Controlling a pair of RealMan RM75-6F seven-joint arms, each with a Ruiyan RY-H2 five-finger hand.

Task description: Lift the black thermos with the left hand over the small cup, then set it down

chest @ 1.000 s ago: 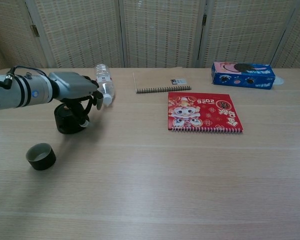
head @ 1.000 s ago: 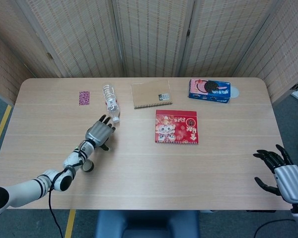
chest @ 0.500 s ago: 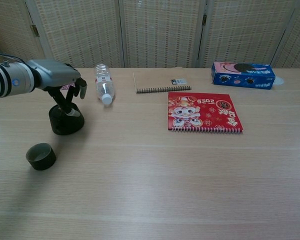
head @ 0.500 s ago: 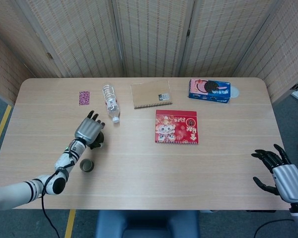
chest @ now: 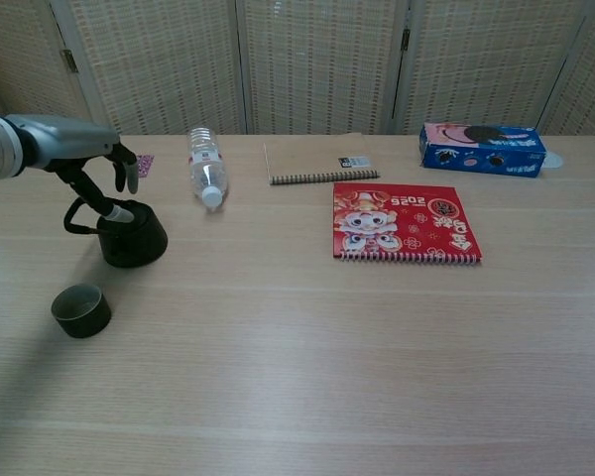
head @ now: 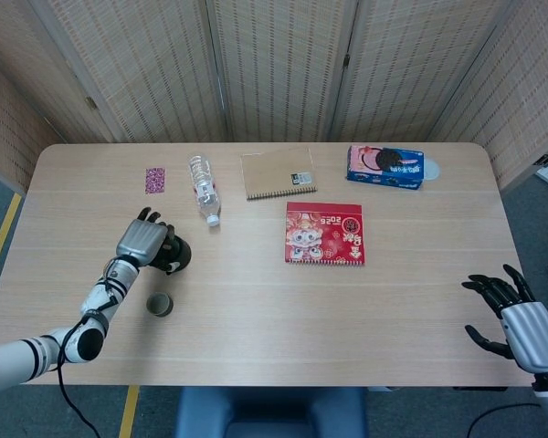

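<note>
The black thermos (head: 177,255) (chest: 134,242) stands upright on the table's left side, with a thin loop handle on its left. My left hand (head: 142,244) (chest: 77,151) hovers just left of and above it with fingers spread. One finger reaches down to the thermos top, and nothing is gripped. The small dark cup (head: 159,305) (chest: 80,309) stands nearer the front edge, apart from both. My right hand (head: 511,316) hangs off the table's front right corner with fingers apart and empty. The chest view does not show it.
A water bottle (head: 204,189) (chest: 205,166) lies behind the thermos. A pink card (head: 154,180) lies left of the bottle. A brown notebook (head: 278,172), a red calendar (head: 324,234) and a blue cookie box (head: 385,166) lie toward the middle and right.
My left hand has drawn back to the left, from over the thermos to beside it, uncovering it. The thermos has shifted slightly left, and the cup has stayed in place. The right hand has barely moved.
</note>
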